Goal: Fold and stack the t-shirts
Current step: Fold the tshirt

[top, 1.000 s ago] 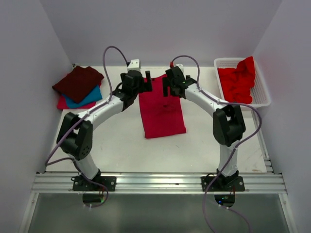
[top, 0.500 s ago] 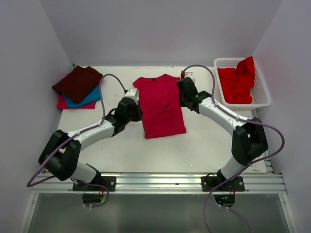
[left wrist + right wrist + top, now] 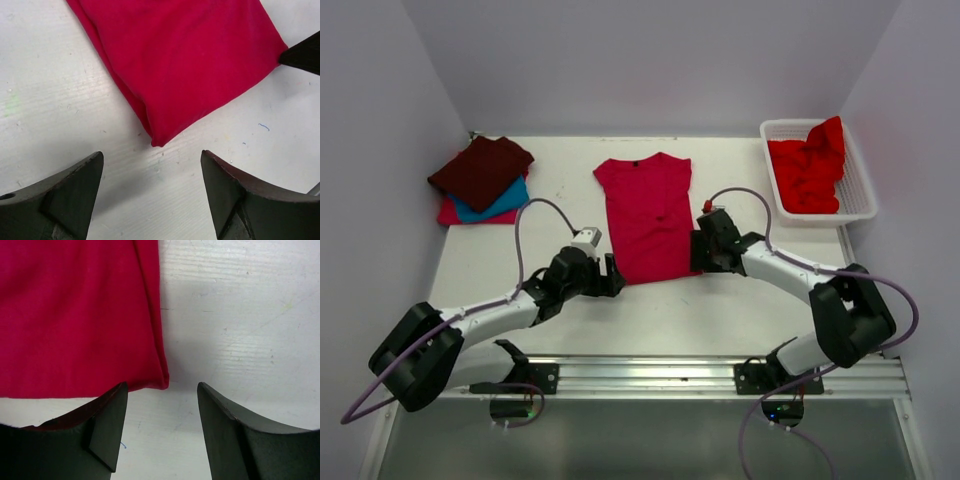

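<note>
I see the crimson-pink t-shirt [image 3: 648, 215] lying flat mid-table with its sides folded in. My left gripper [image 3: 611, 276] and right gripper [image 3: 697, 252] sit low at its two near corners, fingers spread, holding nothing. I judge the lengthwise fold is next: pinch both corners, then carry the hem far toward the collar.

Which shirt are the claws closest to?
The crimson-pink shirt laid flat mid-table; left gripper and right gripper sit at its near corners. Others are in the far-left stack or heaped in the basket.
</note>
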Robot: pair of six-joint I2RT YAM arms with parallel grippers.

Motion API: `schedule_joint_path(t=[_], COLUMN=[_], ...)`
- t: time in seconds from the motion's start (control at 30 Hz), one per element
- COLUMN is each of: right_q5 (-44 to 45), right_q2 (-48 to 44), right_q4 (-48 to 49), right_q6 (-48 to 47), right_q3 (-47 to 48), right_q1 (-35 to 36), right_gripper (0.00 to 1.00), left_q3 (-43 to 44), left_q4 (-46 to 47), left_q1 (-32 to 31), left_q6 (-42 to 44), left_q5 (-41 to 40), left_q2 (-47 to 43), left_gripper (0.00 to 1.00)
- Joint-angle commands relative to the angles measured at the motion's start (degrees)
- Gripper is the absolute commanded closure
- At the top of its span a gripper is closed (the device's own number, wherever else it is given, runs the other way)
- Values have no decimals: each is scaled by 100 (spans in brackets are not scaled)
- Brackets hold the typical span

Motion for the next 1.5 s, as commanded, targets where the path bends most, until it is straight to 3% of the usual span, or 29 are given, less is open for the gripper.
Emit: schedule_joint_path(t=[0.0,0.43,0.73,0.83,0.9,1.0,1.03,1.1,1.33,1.47], right_q5=[-252,-455,-543,-613,-622,-622,-622,-587,-718,-754], right_q2=[-172,303,602,637,594,453,401,286,-574,-1118], right_q4=[418,1007,1306,1333,1324,1236,1175,1078,700,366], right_q6=[141,317,414,423,423,414,396,379,352,352], right_q3=[-199,-534,-604,-587,-569,-569,-569,-595,-797,-955], right_q1=[15,6,6,6,6,6,6,6,24,129], right_gripper=[38,43,52,62,71,88,92,98,100,100], left_q3=[-289,-1186,-879,-817,-782,-755,-755,-747,-755,-703], left_q4=[671,3782,4151,4337,4416,4425,4364,4197,2854,1791], left_q1=[14,462,532,532,524,524,524,524,524,523], left_q6=[-202,-834,-1019,-1107,-1142,-1133,-1125,-1107,-887,-817], left_q5=[172,1499,1622,1719,1780,1816,1816,1755,1544,1447], left_q2=[23,1710,2792,3091,3249,3303,3285,3145,2162,1081], left_gripper=[17,17,24,30,39,63,82,100,100,100])
